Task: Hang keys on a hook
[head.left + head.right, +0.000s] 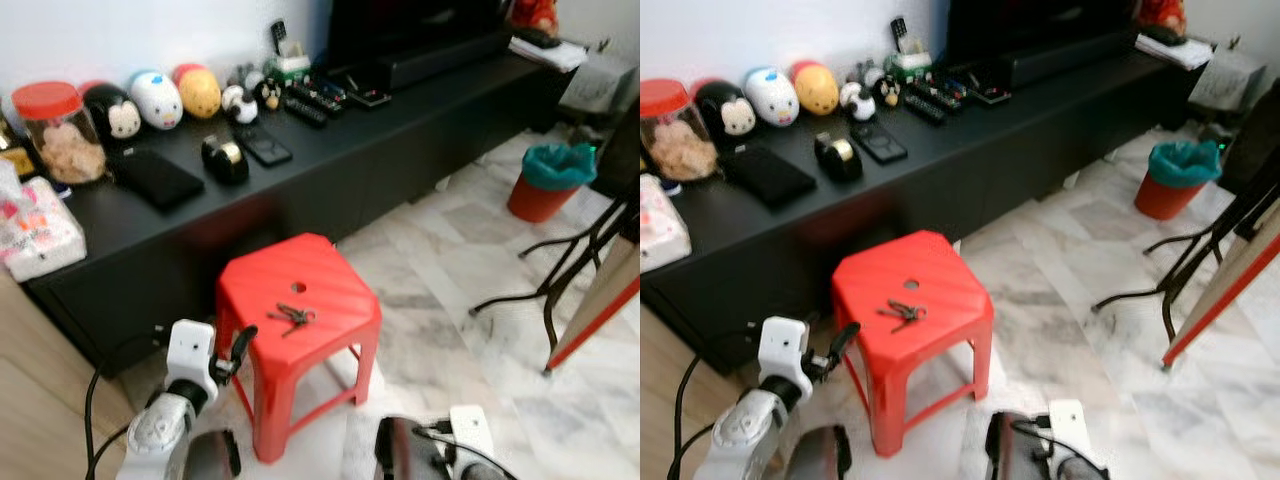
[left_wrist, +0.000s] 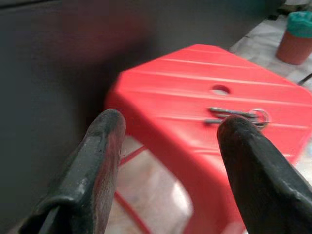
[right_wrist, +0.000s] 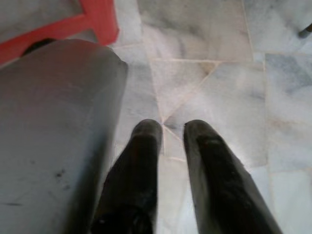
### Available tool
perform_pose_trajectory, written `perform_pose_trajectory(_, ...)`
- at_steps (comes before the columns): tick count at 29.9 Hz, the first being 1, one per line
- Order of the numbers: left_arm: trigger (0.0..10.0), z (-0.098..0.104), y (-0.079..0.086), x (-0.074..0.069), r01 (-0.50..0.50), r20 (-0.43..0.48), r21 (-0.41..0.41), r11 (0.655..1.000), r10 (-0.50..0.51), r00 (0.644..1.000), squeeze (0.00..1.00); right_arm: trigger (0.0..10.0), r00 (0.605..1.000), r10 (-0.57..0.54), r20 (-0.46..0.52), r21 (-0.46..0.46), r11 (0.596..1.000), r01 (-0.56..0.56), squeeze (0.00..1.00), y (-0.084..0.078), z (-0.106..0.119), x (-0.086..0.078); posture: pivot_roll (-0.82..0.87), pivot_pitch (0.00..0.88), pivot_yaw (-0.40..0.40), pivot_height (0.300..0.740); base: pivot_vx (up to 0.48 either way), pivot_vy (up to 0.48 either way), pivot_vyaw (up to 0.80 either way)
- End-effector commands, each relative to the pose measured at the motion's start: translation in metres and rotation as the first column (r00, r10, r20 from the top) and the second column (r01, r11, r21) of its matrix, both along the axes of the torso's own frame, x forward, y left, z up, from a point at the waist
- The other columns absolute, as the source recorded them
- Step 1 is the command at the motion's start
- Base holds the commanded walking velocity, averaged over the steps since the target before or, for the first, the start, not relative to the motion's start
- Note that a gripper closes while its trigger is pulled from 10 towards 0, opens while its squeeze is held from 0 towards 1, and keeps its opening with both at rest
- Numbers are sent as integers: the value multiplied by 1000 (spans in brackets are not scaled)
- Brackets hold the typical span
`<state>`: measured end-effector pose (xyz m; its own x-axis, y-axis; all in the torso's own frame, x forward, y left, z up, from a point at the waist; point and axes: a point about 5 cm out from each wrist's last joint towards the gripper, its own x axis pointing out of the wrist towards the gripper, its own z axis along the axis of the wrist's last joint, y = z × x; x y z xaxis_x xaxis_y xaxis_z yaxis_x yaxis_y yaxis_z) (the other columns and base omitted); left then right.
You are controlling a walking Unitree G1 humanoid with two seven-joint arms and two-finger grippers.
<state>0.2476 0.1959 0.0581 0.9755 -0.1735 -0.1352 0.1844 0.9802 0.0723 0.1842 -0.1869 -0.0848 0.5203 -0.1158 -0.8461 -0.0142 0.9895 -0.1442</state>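
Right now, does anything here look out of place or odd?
Only the bunch of metal keys: it lies loose on the seat of the red plastic stool rather than on a hook. The left gripper, fingers open, is beside the stool. Nothing looks spilled or damaged.

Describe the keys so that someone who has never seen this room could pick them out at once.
In front of the long black cabinet stands a red plastic stool on the marble floor. The keys lie flat on its seat, just below the small round hole in the middle. They are a small grey metal bunch, the sole thing on the stool.
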Motion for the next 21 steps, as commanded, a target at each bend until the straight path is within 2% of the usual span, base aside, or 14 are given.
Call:
perform_pose_trajectory(1,10000,0,-5,1,15,-4,9,1000,-15,1000,0,10000,997,-4,-78,-1,1000,4,0,-2,-9,-19,72,53,-101,567,0,0,0)
perform_pose_trajectory(21,10000,4,-6,2,15,28,12,1000,-16,999,0,10000,997,-7,-81,0,1000,7,0,-2,-9,-20,72,54,-100,567,0,0,0)
